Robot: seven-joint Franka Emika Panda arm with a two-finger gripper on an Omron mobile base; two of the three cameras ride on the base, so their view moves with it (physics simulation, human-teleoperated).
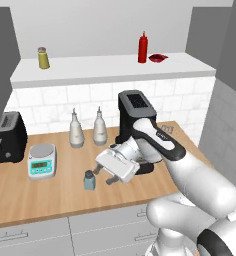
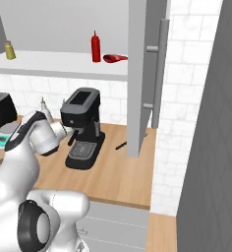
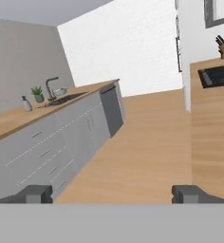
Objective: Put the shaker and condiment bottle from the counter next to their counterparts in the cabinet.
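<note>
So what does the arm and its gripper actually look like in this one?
The arm is glossy white, built of rounded tube-like segments, with a dark grey band curving along the forearm and dark rings at the joints. The hand is a white boxy block ending in the gripper, which has two short dark grey fingers. No cables or printed markings are visible.

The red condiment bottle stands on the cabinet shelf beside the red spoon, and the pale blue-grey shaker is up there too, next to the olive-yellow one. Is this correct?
Not quite. The shaker is not on the cabinet shelf: the left base view shows it standing on the counter, near the open gripper. The rest holds: the condiment bottle stands beside the red spoon, and the olive-yellow shaker is alone at the left.
</note>
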